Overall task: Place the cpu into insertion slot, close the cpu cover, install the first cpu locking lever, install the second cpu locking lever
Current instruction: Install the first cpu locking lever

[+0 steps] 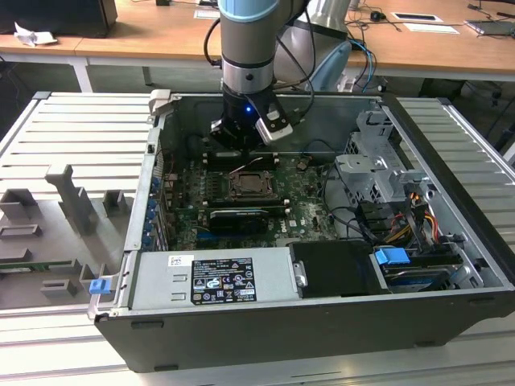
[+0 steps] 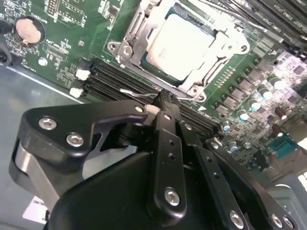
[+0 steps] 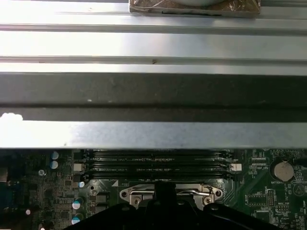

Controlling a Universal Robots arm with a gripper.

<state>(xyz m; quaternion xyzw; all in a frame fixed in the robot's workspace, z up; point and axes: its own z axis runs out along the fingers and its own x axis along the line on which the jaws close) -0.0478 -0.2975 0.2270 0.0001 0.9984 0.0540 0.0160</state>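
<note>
Gripper [image 2: 162, 99] pinched narrow, cpu [image 2: 180, 40] under lowered cpu cover [image 2: 221, 44] just beyond its tip

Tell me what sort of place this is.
Probably a robotics lab or workshop: an opened desktop computer case sits on a slotted metal table, a robot arm reaches into it, and wooden desks stand behind.

Open black computer case [image 1: 265, 338] mid-frame, silver power supply [image 1: 161, 277] lower centre, grey fixture blocks [image 1: 68, 189] left on ribbed surface [image 1: 88, 137].
</note>
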